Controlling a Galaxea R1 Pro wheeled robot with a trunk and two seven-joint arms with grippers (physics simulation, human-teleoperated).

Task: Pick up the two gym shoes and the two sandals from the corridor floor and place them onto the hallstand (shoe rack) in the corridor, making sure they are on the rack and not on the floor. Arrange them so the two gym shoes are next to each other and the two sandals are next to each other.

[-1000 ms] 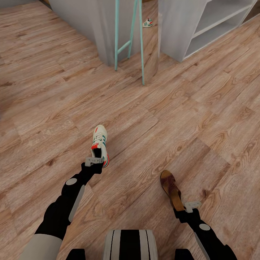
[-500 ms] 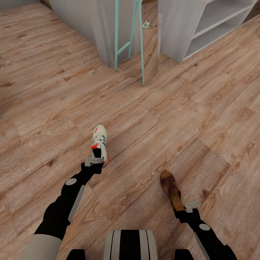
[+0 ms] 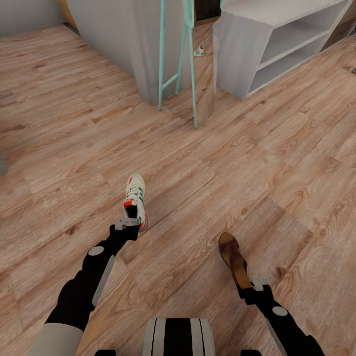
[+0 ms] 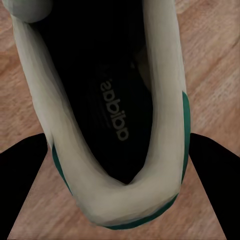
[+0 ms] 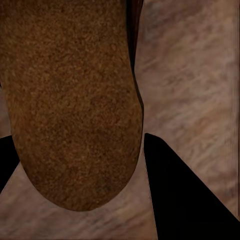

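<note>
Gripping the heel of one gym shoe [image 3: 135, 200] with my left tool [image 3: 128, 222], I am keeping its two fingers [image 4: 22, 187] pressed on either side of the cream heel collar, and the left wrist view is looking straight down into the shoe's dark insole. The shoe is pointing away from me, toe forward, over the corridor floor [image 3: 257, 168]; I cannot tell whether its sole is touching the planks or hanging just above them. My right tool [image 3: 255, 284] is clamping the heel end of one sandal [image 3: 234, 258], its dark fingers [image 5: 185, 195] flanking the grainy brown footbed in the right wrist view, and the sandal is stretching forward from the tool over the wood, well apart from the shoe in my left tool. Farther out, a thin teal frame [image 3: 174, 59] is standing on the floor beside a grey wall section [image 3: 118, 34]. In the standing mirror by that frame, the second gym shoe [image 3: 200, 50] is showing as a reflection, small and far off. To its right the light-grey hallstand [image 3: 237, 54] is standing with its open shelves facing the right side of the head view. At the far right edge of that view a small dark thing is lying on the floor, too small for me to name.
</note>
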